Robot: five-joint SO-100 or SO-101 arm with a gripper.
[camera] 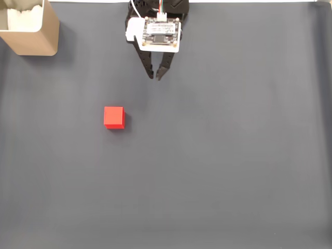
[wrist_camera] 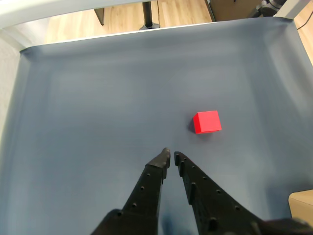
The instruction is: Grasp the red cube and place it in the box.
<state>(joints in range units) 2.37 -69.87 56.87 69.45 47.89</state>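
The red cube (camera: 114, 117) rests alone on the dark grey mat, left of centre in the fixed view; the wrist view shows it (wrist_camera: 207, 122) ahead and to the right of the fingertips. My gripper (camera: 155, 76) hangs near the top centre of the fixed view, well away from the cube, up and to its right. Its black fingers (wrist_camera: 156, 169) nearly touch at the tips, with nothing between them (wrist_camera: 171, 155). The tan box (camera: 36, 31) with white padding stands in the top left corner of the fixed view; a beige corner (wrist_camera: 301, 203) peeks in at the wrist view's lower right.
The dark grey mat (camera: 218, 166) covers the whole table. Beyond its far edge in the wrist view lie a wooden floor (wrist_camera: 122, 17) and a black stand leg (wrist_camera: 148, 19).
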